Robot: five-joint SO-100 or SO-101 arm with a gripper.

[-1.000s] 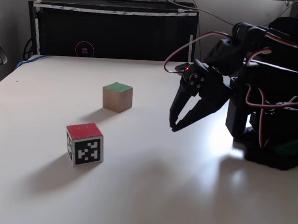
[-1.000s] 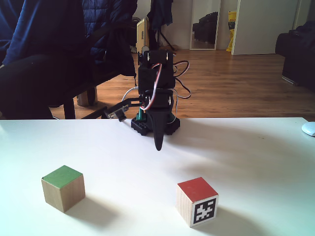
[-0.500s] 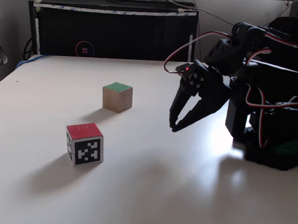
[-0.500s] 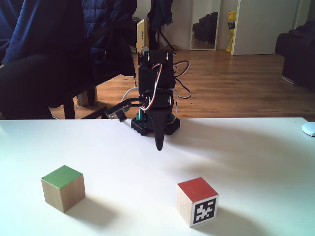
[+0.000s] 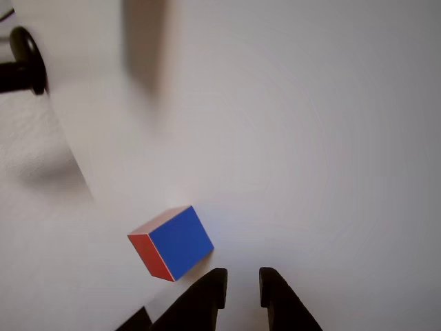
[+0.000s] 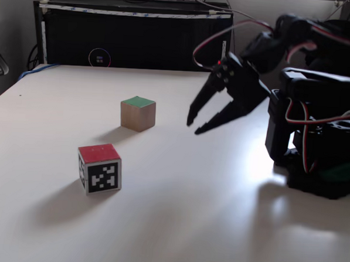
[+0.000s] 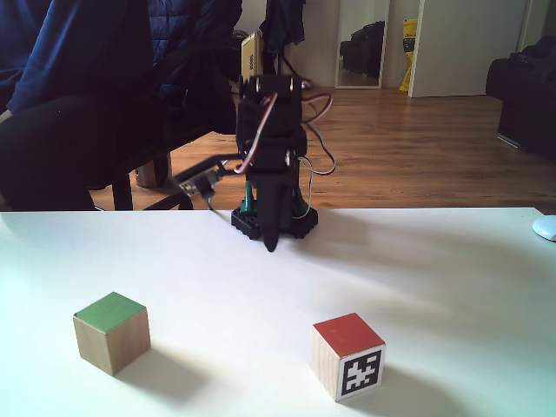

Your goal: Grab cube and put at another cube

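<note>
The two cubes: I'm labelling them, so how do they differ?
The green-topped cube shows plain wood sides; the red-topped cube carries a black-and-white marker, plus a blue face in the other view. In a fixed view the green one sits farther back. Both rest on the table, similar size.

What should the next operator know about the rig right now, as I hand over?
End effector: open, empty, raised above the table, tips pointing toward the cubes.
Green-topped cube: sitting on the table, untouched, apart from the other cube.
Red-topped cube with a black-and-white marker on its side: nearer the camera in a fixed view; its blue face shows in the other view.
Done: nothing grasped.
Left: reach the green-topped cube, grip it, carry it to the red-topped cube, release.
</note>
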